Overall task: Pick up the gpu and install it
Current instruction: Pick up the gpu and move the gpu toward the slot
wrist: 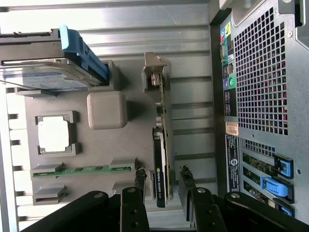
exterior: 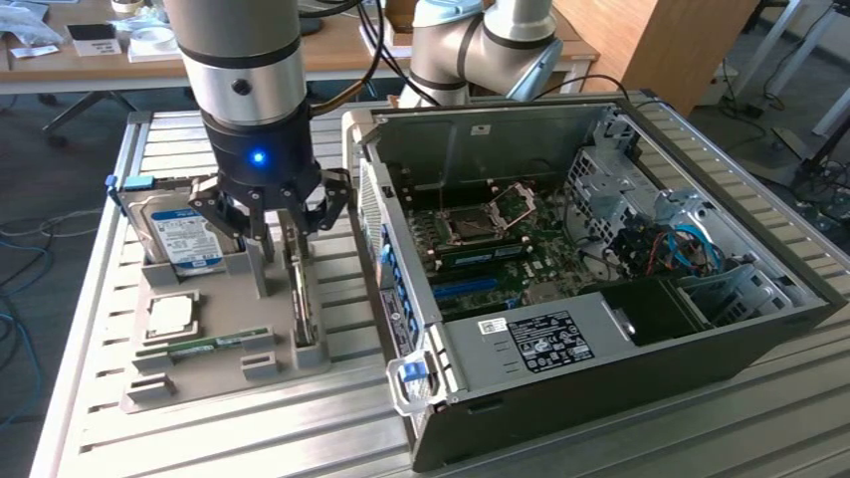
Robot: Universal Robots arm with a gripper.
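Hovering over the grey holder (exterior: 213, 370) on the surface (exterior: 199, 443), the gripper (exterior: 279, 249) has its fingers (wrist: 185, 181) partly open, one each side of the gpu (wrist: 161, 145), w/ gaps both sides. The gpu stands on edge in its slot, at 9 o'clock from the PC case (exterior: 598, 339) in the exterior view.

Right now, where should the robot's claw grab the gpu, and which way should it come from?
I'd pinch the gpu across its two flat faces near the upper long edge, coming from straight above. It stands thin and on edge in the gray holder, so that edge looks easiest to reach. The open gripper straddles it.
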